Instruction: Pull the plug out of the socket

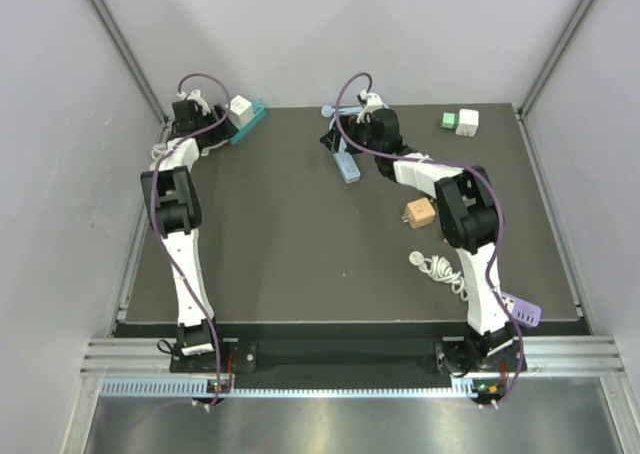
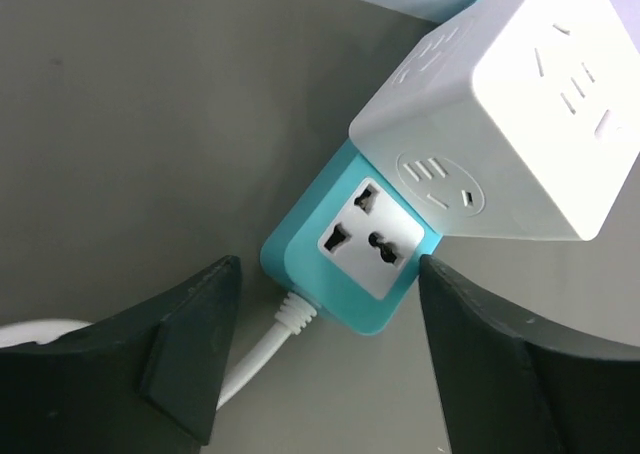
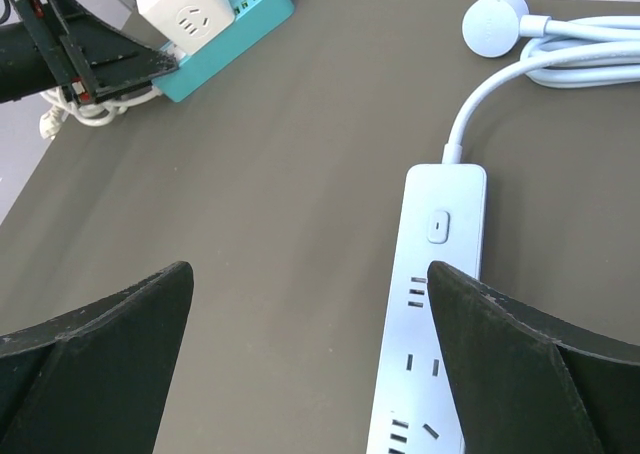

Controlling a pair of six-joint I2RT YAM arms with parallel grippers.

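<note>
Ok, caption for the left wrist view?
Open left hand facing a teal power strip with a white cube plug on it.

Lighting bright, even and diffuse in all 3 views, from overhead. Shadows on mat (image 1: 300,234) faint, soft-edged. Top face of cube (image 2: 520,94) near overexposed in left wrist view; markings legible. Close-up left fingers (image 2: 190,354) dark, slightly soft. Elsewhere focus sharp.

From high behind the near edge, we look down over the whole table (image 1: 300,224). Our left wrist view sits close above the teal socket strip (image 2: 305,236). Our right wrist view faces that strip from well across the table, at upper left.
</note>
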